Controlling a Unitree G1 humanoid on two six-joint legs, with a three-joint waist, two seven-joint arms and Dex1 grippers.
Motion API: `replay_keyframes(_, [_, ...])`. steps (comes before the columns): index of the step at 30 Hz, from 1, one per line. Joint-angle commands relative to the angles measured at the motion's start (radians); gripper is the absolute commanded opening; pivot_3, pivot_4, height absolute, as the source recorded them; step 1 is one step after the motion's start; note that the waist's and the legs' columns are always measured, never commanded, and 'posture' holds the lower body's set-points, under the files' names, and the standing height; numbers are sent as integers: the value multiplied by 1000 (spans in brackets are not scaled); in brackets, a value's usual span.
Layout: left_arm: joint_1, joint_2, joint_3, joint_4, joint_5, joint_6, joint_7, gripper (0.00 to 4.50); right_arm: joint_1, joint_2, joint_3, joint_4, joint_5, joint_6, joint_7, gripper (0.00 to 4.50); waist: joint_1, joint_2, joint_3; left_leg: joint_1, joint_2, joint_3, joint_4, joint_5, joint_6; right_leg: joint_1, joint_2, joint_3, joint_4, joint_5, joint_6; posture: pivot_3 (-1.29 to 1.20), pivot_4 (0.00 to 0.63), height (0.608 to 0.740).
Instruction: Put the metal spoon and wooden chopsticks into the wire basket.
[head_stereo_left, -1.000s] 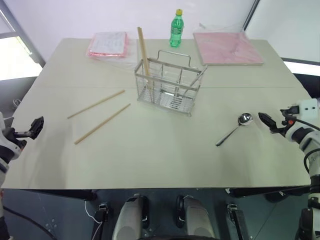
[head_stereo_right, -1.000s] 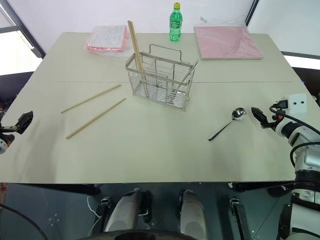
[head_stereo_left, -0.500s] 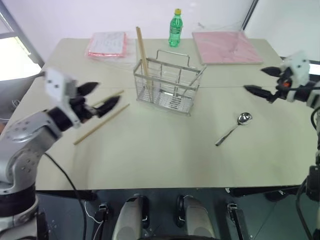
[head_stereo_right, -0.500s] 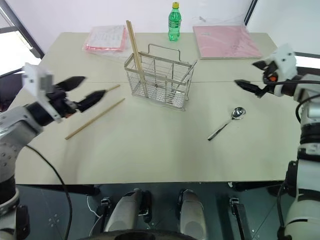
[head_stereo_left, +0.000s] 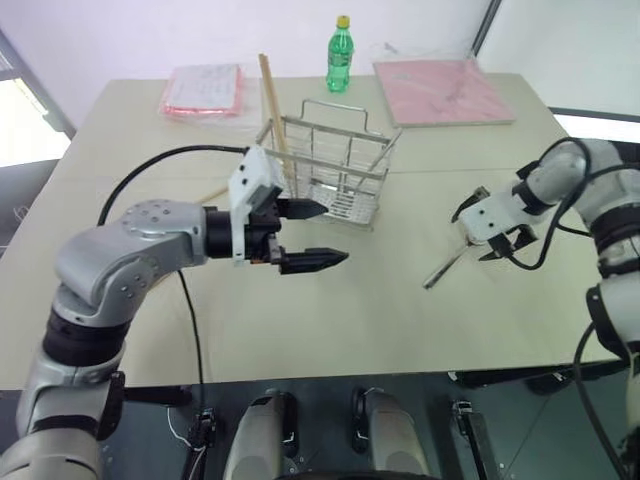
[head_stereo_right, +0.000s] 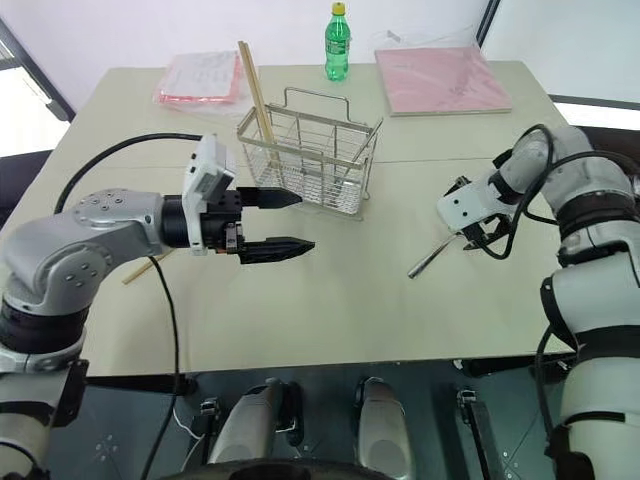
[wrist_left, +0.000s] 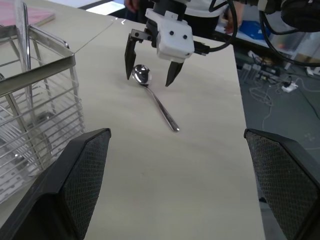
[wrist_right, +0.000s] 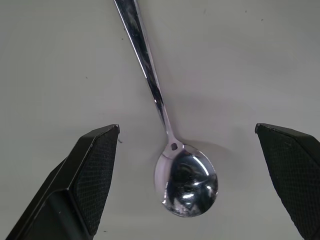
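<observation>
The metal spoon lies on the table right of the wire basket, its handle pointing toward the near edge. My right gripper points down over the spoon's bowl, open, one finger on each side and nothing gripped. My left gripper hangs open and empty above the table just in front of the basket, pointing right. Two wooden chopsticks stand in the basket's left end. Others lie on the table left of the basket, mostly hidden by my left arm; short pieces show.
A green bottle stands at the back behind the basket. A pink folder lies back right and a pink packet in plastic back left. The table's near edge runs below both arms.
My left arm swung right, from the table's left side to in front of the basket. My right gripper turned downward and came in over the spoon's bowl. Both stayed open.
</observation>
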Motion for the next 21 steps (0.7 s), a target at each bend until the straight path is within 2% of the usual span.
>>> replay_keyframes(1, [-15,-3,-1,-9,21,-23,-15,4500,-61,18,35,46,-76,-34,-69,4465,2,0,0,0,0,0,0,0,0,0,0,0,0,0,0,0,150,699])
replay_keyframes(10, [-30,-37,43,-16,-1,-2,18,4500,-28,48,110,118,-179,-49,-86,4465,8,0,0,1,-1,-2,1,0,0,3,0,0,0,0,0,0,150,699])
replay_keyframes(13, [-35,-37,49,-15,-1,0,25,4500,-15,61,86,126,-155,-37,-76,3661,8,0,0,3,-1,-3,1,0,0,6,0,-1,0,0,0,0,150,699])
replay_keyframes(20, [-44,-36,52,-12,1,0,30,4500,-4,70,42,126,-113,-43,-44,76,-1,0,0,18,-1,-2,-1,0,0,19,-1,-1,-2,-3,-3,0,150,699])
replay_keyframes(21, [-46,-36,53,-10,1,0,30,4500,-1,70,32,125,-102,-46,-40,28,-2,0,0,19,-1,-2,-2,0,0,19,-1,-1,-1,-3,-4,0,150,699])
